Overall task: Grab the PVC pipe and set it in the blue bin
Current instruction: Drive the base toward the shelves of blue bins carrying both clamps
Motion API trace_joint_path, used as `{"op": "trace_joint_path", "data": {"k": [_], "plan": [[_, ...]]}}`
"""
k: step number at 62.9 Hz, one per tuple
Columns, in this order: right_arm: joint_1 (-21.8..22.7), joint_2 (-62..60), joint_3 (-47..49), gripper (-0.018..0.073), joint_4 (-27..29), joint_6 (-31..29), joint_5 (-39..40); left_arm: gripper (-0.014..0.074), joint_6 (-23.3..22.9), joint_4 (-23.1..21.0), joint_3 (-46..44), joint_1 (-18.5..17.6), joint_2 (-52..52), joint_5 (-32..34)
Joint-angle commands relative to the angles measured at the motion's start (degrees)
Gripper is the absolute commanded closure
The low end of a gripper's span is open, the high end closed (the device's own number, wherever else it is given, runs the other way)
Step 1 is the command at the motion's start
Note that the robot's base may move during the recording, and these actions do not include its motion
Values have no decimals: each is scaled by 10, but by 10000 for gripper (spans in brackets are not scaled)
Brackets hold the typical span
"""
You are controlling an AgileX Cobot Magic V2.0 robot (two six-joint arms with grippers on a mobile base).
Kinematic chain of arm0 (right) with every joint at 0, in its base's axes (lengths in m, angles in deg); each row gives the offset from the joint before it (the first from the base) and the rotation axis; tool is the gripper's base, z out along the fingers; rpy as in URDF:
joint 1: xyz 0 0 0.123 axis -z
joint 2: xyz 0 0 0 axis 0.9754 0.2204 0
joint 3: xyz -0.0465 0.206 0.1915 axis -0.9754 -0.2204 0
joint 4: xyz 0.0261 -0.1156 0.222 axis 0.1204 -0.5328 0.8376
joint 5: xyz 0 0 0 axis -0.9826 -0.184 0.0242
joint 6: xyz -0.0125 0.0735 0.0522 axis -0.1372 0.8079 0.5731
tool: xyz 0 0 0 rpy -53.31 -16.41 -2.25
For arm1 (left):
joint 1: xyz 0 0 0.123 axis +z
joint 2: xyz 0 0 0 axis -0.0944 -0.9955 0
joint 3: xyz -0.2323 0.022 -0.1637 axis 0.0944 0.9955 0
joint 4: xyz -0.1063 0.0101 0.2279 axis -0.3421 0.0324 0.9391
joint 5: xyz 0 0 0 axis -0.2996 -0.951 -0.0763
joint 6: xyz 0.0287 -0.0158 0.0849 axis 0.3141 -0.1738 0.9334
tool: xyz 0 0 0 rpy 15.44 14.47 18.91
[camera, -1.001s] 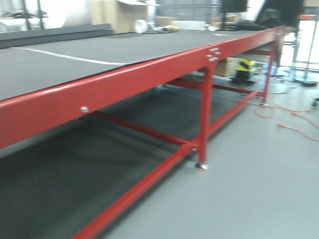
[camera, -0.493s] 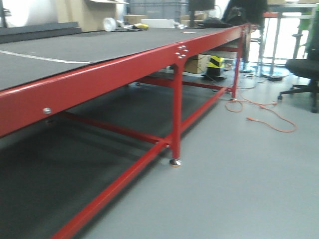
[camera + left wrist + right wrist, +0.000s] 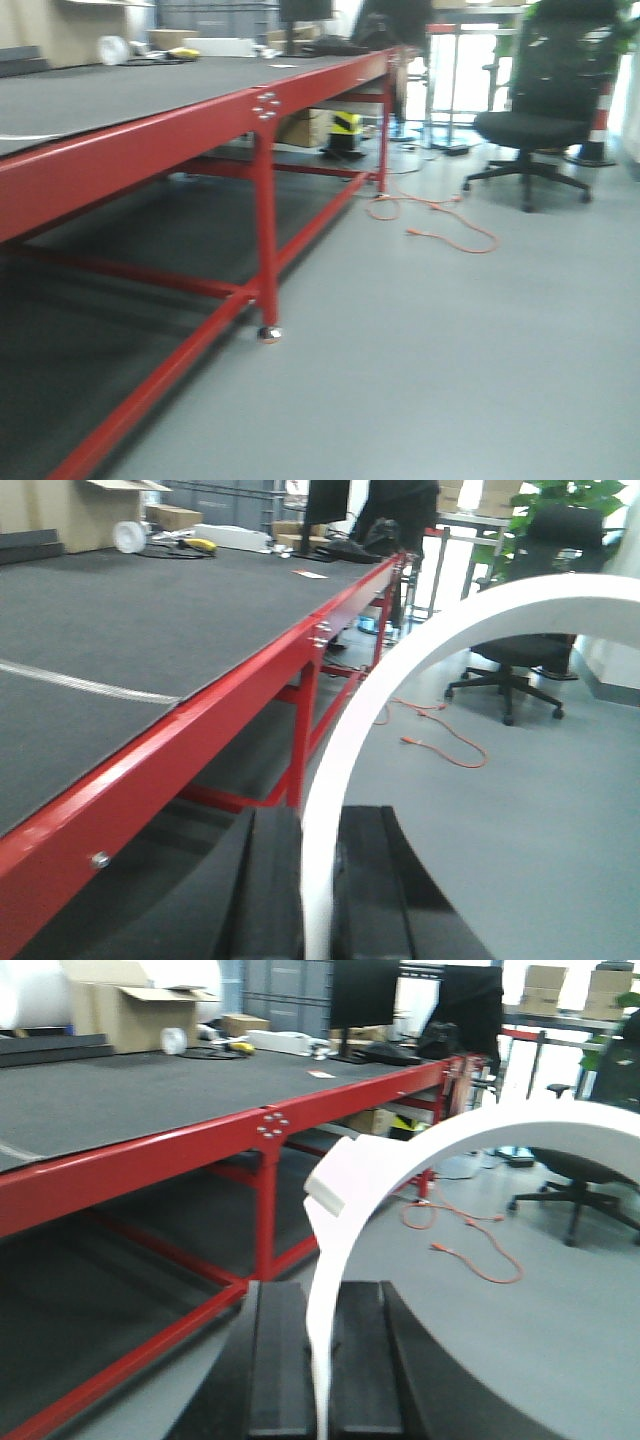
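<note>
- The left gripper (image 3: 320, 825) has two flat, broad fingers (image 3: 272, 880) of matte black.
- The right gripper (image 3: 322, 1295) is alike: black, straight-edged fingers (image 3: 278, 1360).

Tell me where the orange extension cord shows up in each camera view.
Exterior front: orange cord on the floor, right of centre, in front of the office chair.
Left wrist: centre-right, framed under the arc of the white pipe.
Right wrist: centre-right, also under a white arc.
Shared landmark: the red table leg with its bolt cluster.
</note>
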Motion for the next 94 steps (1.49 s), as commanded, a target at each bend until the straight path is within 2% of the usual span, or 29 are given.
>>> {"op": "trace_joint_path", "data": {"k": [1,94], "plan": [[1,-2,-2,728,-4,-1,14,707,-5,-4,0,2,5,16],[1,-2,-2,728,-4,-1,14,707,-5,-4,0,2,5,16]]}}
